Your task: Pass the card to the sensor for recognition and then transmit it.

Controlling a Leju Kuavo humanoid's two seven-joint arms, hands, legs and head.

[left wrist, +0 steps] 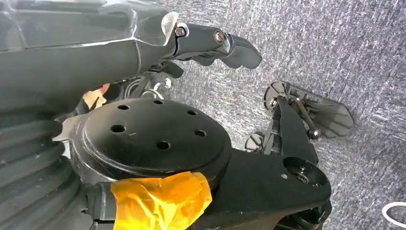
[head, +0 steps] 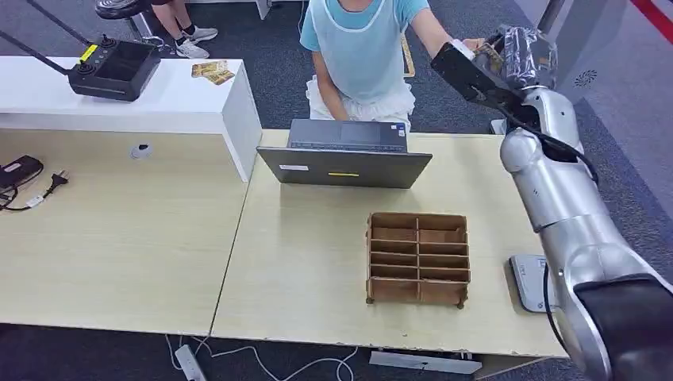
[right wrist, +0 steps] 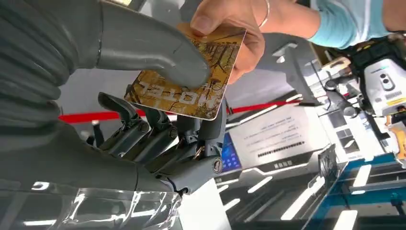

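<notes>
My right hand (head: 486, 73) is raised past the far right corner of the table, towards a person in a light blue top (head: 361, 48). In the right wrist view a golden card (right wrist: 191, 88) is pinched between my thumb (right wrist: 158, 48) and the darker fingers under it. The person's hand (right wrist: 230, 24) grips the card's other end at the same time. A white flat sensor device (head: 528, 282) lies at the table's right edge, partly behind my right arm. My left hand (left wrist: 210, 43) hangs over grey carpet, its fingers loosely apart and holding nothing.
A wooden divided rack (head: 418, 258) stands on the table (head: 301, 262) in front of me, with an open laptop (head: 345, 155) behind it. On the white counter at back left lie more golden cards (head: 212, 72) and a black controller (head: 115, 67). Cables trail at the far left.
</notes>
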